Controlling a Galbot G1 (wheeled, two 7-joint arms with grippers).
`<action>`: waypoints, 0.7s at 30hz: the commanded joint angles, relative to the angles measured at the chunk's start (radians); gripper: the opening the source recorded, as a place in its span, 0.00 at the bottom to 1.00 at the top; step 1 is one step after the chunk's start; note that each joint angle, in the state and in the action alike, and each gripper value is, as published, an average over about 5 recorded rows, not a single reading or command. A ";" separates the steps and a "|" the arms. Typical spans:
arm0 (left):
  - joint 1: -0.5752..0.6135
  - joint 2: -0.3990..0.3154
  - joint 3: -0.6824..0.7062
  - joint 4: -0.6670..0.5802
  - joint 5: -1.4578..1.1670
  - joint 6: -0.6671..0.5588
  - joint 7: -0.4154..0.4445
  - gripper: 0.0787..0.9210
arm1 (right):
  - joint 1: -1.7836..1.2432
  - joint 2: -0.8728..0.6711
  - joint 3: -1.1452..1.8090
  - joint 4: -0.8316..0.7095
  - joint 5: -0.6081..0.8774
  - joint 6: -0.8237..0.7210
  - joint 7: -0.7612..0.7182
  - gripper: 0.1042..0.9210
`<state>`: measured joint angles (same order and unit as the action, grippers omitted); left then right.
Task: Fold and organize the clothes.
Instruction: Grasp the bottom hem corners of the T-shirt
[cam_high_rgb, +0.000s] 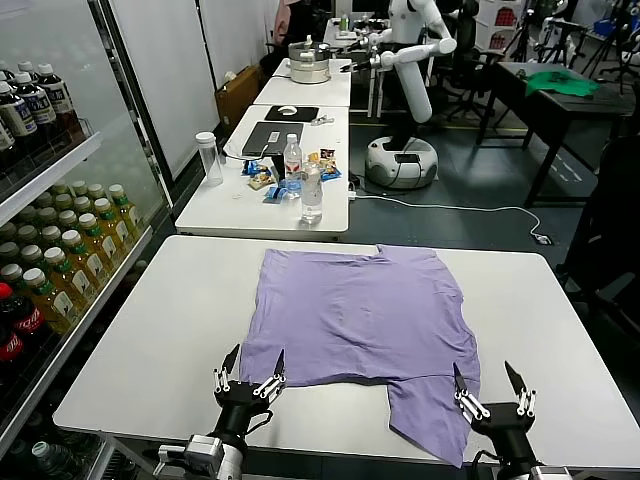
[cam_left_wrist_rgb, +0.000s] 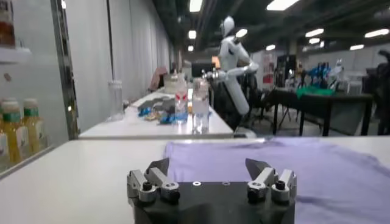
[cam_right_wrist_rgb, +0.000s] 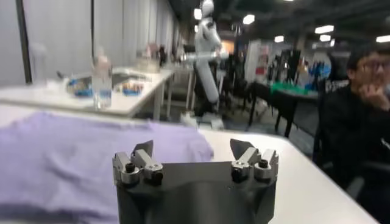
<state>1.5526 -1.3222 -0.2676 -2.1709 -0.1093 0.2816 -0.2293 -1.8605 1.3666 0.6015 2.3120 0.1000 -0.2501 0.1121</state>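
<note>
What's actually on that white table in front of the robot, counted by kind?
Purple T-shirt, lying spread out: 1
Grippers at the near edge of the white table, both open: 2, left gripper and right gripper
Total: 3

Before you stands a white table (cam_high_rgb: 150, 330) carrying one lavender T-shirt (cam_high_rgb: 360, 315), spread mostly flat across its middle and right portion, with a sleeve stretched out toward the near edge and the table's left portion bare.
</note>
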 joint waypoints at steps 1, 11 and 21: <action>-0.077 0.038 -0.008 0.079 -0.083 0.222 -0.025 0.88 | -0.035 0.016 -0.056 -0.056 -0.061 -0.075 0.020 0.88; -0.110 0.057 -0.005 0.131 -0.101 0.270 -0.039 0.88 | -0.024 0.047 -0.110 -0.124 -0.054 -0.057 0.041 0.88; -0.090 0.058 0.008 0.114 -0.117 0.278 -0.047 0.82 | -0.016 0.061 -0.141 -0.151 0.037 -0.075 0.036 0.85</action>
<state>1.4679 -1.2706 -0.2634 -2.0685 -0.2024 0.5141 -0.2664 -1.8702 1.4196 0.4877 2.1916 0.0937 -0.3018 0.1459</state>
